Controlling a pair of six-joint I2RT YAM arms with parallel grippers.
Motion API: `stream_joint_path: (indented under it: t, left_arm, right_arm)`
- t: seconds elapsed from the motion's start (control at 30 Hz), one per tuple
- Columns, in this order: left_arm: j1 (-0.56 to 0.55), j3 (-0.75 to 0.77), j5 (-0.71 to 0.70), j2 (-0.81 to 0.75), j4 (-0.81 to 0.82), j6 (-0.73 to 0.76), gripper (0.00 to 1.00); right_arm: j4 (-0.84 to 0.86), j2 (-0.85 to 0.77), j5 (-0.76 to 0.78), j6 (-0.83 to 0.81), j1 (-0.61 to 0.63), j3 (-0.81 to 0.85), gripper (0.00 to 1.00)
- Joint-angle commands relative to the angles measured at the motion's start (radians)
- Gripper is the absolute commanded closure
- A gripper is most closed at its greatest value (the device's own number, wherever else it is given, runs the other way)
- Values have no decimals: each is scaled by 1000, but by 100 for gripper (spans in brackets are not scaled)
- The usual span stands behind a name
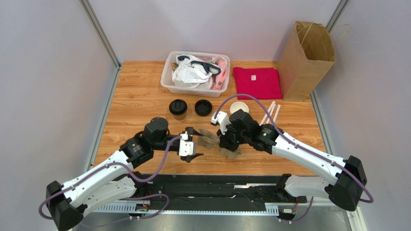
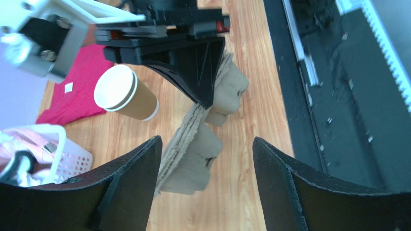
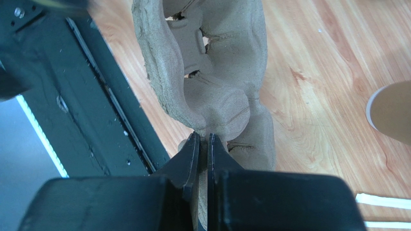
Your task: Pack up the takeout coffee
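A lidded kraft coffee cup stands on the table behind the arms, with a black lid beside it; I cannot tell if a cup is under that lid. An open kraft cup with a white inside stands to the right and also shows in the left wrist view. My right gripper is shut on the edge of the grey-brown pulp cup tray and holds it tilted above the table. My left gripper is open, and the tray's free end sits between its fingers without touching them.
A white basket of mixed items stands at the back. A red cloth lies beside it. A large brown paper bag stands open at the back right. White stir sticks lie right of the open cup. The black base rail runs along the near edge.
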Motion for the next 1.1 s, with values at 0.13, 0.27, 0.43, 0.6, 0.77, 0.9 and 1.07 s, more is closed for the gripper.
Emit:
stream_joint_path:
  t: [0.13, 0.27, 0.43, 0.6, 0.77, 0.9, 1.07]
  left_arm:
    - [-6, 62, 48, 114, -25, 273, 29]
    - [-6, 62, 52, 142, -36, 264, 37]
    - [-6, 50, 31, 168, -36, 265, 56]
    - [-6, 47, 37, 163, -53, 310, 83]
    - [-6, 42, 58, 143, -65, 341, 95]
    - [-6, 19, 75, 123, -75, 382, 98]
    - [-6, 2, 111, 105, -93, 425, 99]
  right_arm:
    - [18, -48, 22, -161, 98, -1, 100]
    - [35, -48, 68, -165, 108, -1, 100]
    - [16, -52, 46, -181, 109, 8, 100]
    - [-20, -48, -11, -202, 109, 31, 99]
    - [-112, -45, -85, -259, 99, 72, 55]
    - [-215, -33, -195, -294, 44, 122, 41]
    - [-344, -22, -272, -385, -31, 152, 43]
